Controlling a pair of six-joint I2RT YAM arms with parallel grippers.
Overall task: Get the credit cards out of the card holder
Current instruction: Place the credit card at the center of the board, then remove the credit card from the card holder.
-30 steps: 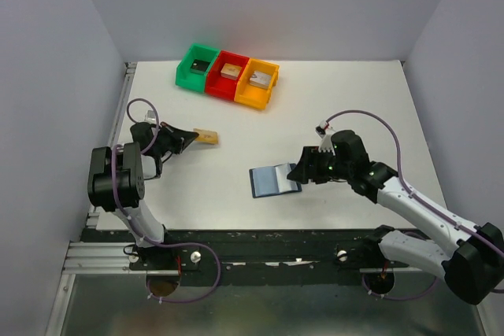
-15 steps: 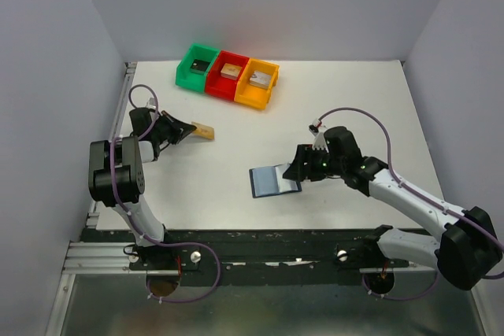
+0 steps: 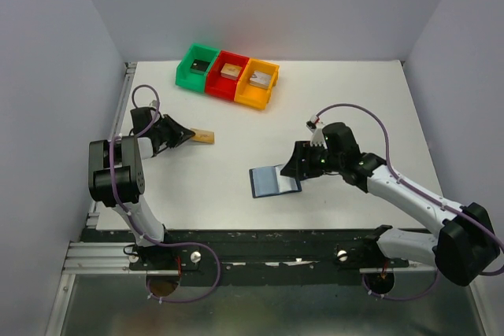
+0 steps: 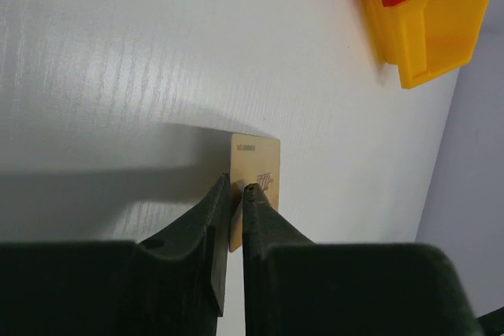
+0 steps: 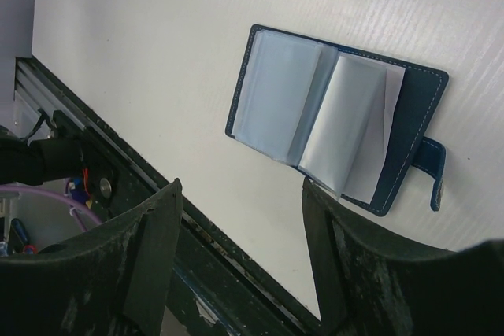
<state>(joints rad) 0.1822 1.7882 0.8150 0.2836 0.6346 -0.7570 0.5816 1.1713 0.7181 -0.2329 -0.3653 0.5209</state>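
Well left of the card holder [image 3: 274,180], my left claw [image 4: 236,188] is nearly closed, pinching the tan-gold card [image 4: 257,161] by one end. Over the card holder, lying open on the counter [image 5: 157,29], my right claw [image 5: 240,186] hangs spread wide, gripping nothing.

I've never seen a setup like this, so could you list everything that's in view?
table: one, white, under everything.
bins: three, green, red, orange, touching in a row at the far side.
cards: three, dark, tan, pale, one in each bin.
credit card: one, tan-gold, on the left, pinched on edge.
card holder: one, dark navy with pale pockets, lying open near the middle.
arms: two, black and white, left and right, at the near edge.
left fingers: shut on the credit card.
right fingers: open, at the card holder's right edge.
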